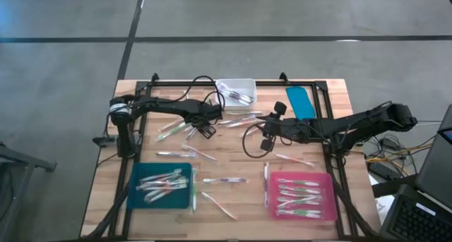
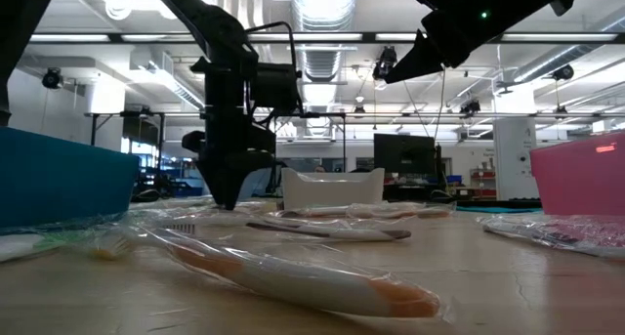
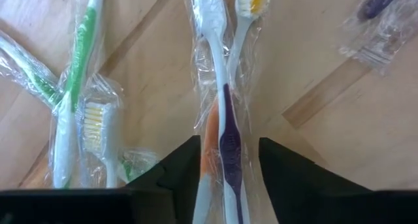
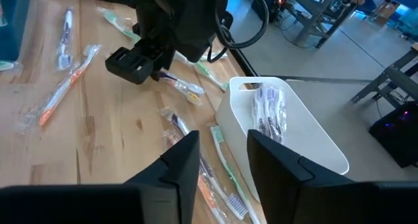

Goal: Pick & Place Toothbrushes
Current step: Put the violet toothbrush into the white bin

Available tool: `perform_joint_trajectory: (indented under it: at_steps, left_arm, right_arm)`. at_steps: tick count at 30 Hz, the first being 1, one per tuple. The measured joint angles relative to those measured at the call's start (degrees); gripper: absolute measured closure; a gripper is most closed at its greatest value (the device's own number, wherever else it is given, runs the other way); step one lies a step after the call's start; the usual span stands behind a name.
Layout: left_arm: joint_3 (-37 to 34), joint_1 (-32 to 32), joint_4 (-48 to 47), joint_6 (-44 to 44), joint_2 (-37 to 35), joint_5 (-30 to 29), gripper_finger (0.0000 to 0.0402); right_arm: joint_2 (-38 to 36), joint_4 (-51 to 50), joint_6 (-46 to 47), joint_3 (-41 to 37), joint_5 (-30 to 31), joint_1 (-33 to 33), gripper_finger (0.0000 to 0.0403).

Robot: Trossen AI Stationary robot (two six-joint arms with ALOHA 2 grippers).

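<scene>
Toothbrushes in clear plastic wrappers, thin whitish sticks with green, pink, orange or purple accents, lie scattered over the pale wooden slatted surface. Several lie in the teal rectangular tray at the near left and several in the pink rectangular tray at the near right. More, with purple accents, lie in the small white rectangular bin at the far middle. A flat teal lid lies to the right of the bin.

Left gripper: low over the surface, left of centre, just in front of the bin. Its jaws stand partly open, one finger on each side of two wrapped brushes lying together, an orange-and-white toothbrush and a purple-and-white toothbrush. Whether the fingers press on the wrappers cannot be told. A green-and-white toothbrush lies just beside them on the surface.

Right gripper: raised above the surface right of centre, pointing toward the bin and the left arm. Its jaws stand partly open with nothing between them.

In the low view an orange-accented wrapped toothbrush lies nearest the camera.
</scene>
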Motion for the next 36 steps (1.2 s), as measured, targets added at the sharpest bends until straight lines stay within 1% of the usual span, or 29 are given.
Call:
perform_joint_trajectory:
  at_steps: [6, 14, 19, 25, 31, 36]
  left_arm:
    - [0.0, 0.3, 0.2, 0.0, 0.0, 0.0, 0.0285]
    - [-0.1, 0.7, 1.0, -0.1, 0.0, 0.0, 0.0322]
    - [-0.1, 0.7, 1.5, -0.2, 0.0, 0.0, 0.0348]
    - [-0.1, 0.7, 1.5, -0.2, -0.1, 0.0, 0.0395]
    - [2.1, 0.6, -2.2, 0.7, -0.6, 0.4, 0.0397]
    - [4.7, 0.2, -4.1, 1.5, -2.9, 0.5, 0.0398]
  right_arm:
    - [0.0, 0.0, 0.0, 0.0, 0.0, 0.0, 0.0309]
    - [0.0, 0.0, 0.0, 0.0, 0.0, 0.0, 0.0342]
    - [0.0, 0.0, 0.0, 0.0, 0.0, 0.0, 0.0356]
    - [0.0, 0.0, -0.4, 0.0, 0.0, 0.0, 0.0364]
    - [0.0, 0.0, -0.5, 0.0, 0.0, 0.0, 0.0357]
    - [0.0, -0.1, -0.9, 0.0, 0.0, 0.0, 0.0342]
